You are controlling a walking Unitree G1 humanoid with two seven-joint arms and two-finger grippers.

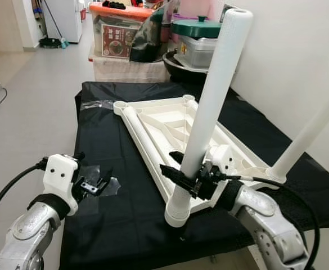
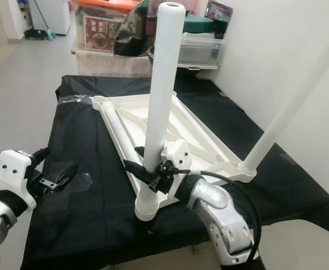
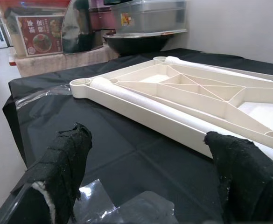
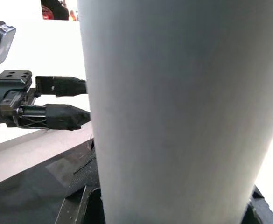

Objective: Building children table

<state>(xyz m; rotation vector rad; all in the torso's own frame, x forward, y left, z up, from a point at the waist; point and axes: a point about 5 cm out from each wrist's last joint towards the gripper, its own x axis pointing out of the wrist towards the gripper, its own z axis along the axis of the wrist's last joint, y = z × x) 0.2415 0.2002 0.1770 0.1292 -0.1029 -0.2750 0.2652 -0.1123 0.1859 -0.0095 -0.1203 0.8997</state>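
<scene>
Right tool (image 1: pixel 182 173): clamped round the lower part of the near table leg (image 1: pixel 212 101), fingers closed on the white tube just above its socket.

Near table leg: standing almost upright, leaning a touch to the right, its foot sitting in the near corner socket (image 1: pixel 176 215) of the tabletop.

Tabletop (image 1: pixel 170 126): white, rectangular, lying upside down on the black-covered surface (image 1: pixel 113 185), ribs facing up, near corner at the front edge.

Second leg (image 2: pixel 291 107): already up in the right corner socket, tilted away to the right, nobody holding it.

Third leg (image 3: pixel 141 95): lying flat along the left edge of the tabletop, not yet mounted.

Far-left socket (image 1: pixel 120 105): empty, waiting.

Left tool (image 1: pixel 94 185): hovering low over the surface, left of the tabletop and apart from it, fingers (image 3: pixel 66 161) spread wide, holding nothing.

Tape patch (image 1: pixel 105 183): clear film stuck on the black cover right under the left tool.

Clutter beyond: storage boxes (image 1: pixel 122 31) and a wok at the far end, well apart from the work.

Risk, leg seating: the leg looks off vertical, so pushing down now could jam it crooked in the socket.

Risk, tabletop shifting: nothing pins the tabletop, so a sideways shove from the right arm might slide it on the cloth.

Risk, loose leg: a jolt could roll the lying leg off the left edge.
</scene>
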